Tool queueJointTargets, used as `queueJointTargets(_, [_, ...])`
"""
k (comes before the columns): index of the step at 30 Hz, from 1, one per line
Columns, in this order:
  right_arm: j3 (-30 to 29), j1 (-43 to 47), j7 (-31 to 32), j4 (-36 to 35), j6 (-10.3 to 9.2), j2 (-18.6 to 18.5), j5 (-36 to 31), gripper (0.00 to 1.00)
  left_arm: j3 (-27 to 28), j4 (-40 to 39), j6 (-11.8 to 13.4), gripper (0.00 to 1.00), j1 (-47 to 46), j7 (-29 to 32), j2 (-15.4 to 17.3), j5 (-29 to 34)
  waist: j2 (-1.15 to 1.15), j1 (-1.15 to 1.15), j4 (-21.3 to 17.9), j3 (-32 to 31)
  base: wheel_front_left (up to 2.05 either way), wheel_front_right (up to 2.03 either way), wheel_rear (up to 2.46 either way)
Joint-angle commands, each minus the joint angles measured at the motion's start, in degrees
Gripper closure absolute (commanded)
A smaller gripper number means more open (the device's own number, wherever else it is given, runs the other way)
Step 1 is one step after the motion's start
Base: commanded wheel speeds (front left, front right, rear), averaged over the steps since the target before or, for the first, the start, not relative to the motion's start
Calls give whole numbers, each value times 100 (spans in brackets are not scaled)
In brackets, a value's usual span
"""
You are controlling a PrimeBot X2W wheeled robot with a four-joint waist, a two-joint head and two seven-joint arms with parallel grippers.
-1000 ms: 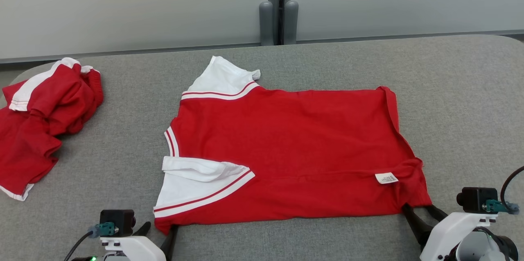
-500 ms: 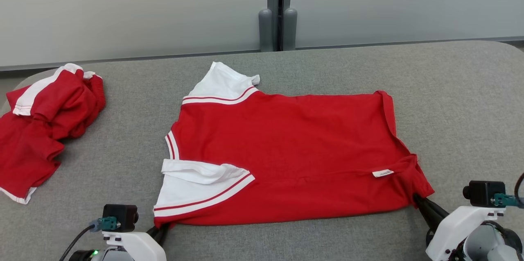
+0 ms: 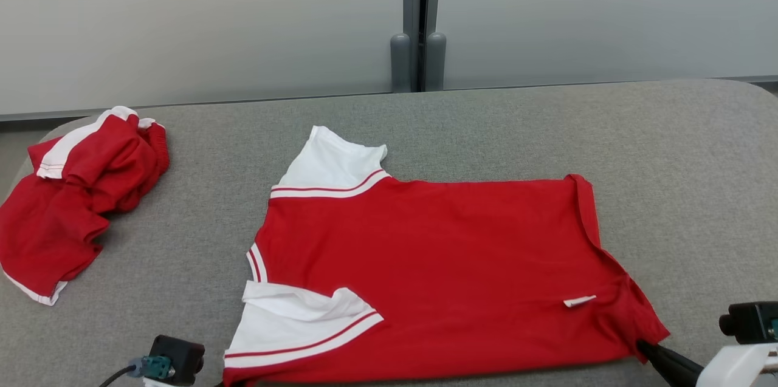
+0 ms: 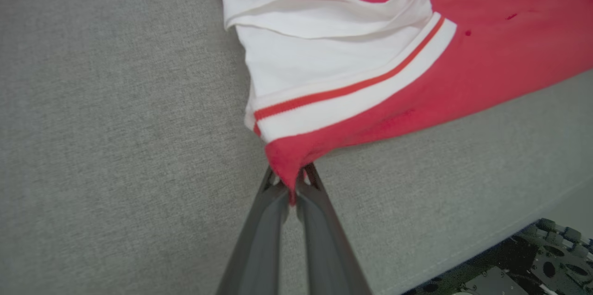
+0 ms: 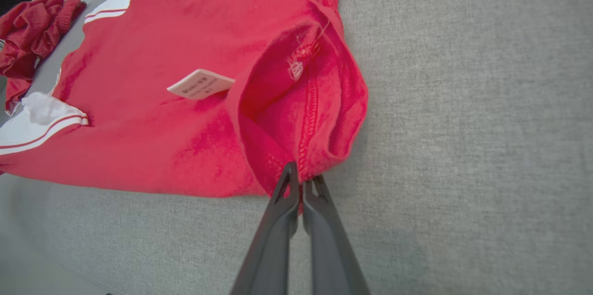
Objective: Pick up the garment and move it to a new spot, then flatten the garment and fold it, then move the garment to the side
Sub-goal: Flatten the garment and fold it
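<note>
The garment (image 3: 437,265) is a red shirt with white, red-striped sleeves, spread flat on the grey table (image 3: 498,126). In the left wrist view my left gripper (image 4: 292,184) is shut on the garment's (image 4: 486,54) near corner, just below the white sleeve (image 4: 324,63). The right gripper (image 5: 301,181) is shut on the hem corner of the garment (image 5: 185,100), which bunches into a raised fold beside a small white label (image 5: 200,84). From the head view, the right gripper (image 3: 645,349) meets the shirt's near right corner.
A second red and white garment (image 3: 73,205) lies crumpled at the table's far left, seen too in the right wrist view as a red heap (image 5: 32,31). The table's near edge (image 4: 468,251) runs close behind my left gripper. Grey wall panels and two posts (image 3: 418,62) stand behind.
Both grippers went from open to shut on the shirt's two near corners. The near right corner has lifted and the label has curled. The head camera has tilted, shifting the whole picture downward.
</note>
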Motion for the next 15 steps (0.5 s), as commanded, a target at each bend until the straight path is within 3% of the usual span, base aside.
queueJointTargets(1, [-63, 103, 53, -32, 1, -54, 30, 100, 16, -32, 60, 100, 59, 26, 88, -15, 0, 0, 4, -6, 0, 0, 0])
queueJointTargets(7, [-592, 820, 529, -737, 1, -73, -30, 100, -53, -761, 359, 100, 389, 362, 454, -125, 0, 0, 15, -21, 0, 0, 0])
queueJointTargets(13, [-1085, 1310, 1162, -1212, 1, 175, -224, 100, -96, -1082, 487, 100, 532, 568, 581, -230, 0, 0, 2, 10, 0, 0, 0])
queueJointTargets(14, [-1162, 1355, 1262, -1268, 1, 243, -270, 97, -78, -1093, 507, 93, 533, 550, 577, -235, 0, 0, -1, 21, 0, 0, 0])
queueJointTargets(15, [-1230, 1398, 1350, -1334, 1, 310, -330, 74, -74, -1089, 524, 62, 541, 577, 575, -256, 0, 0, -5, 30, 0, 0, 0])
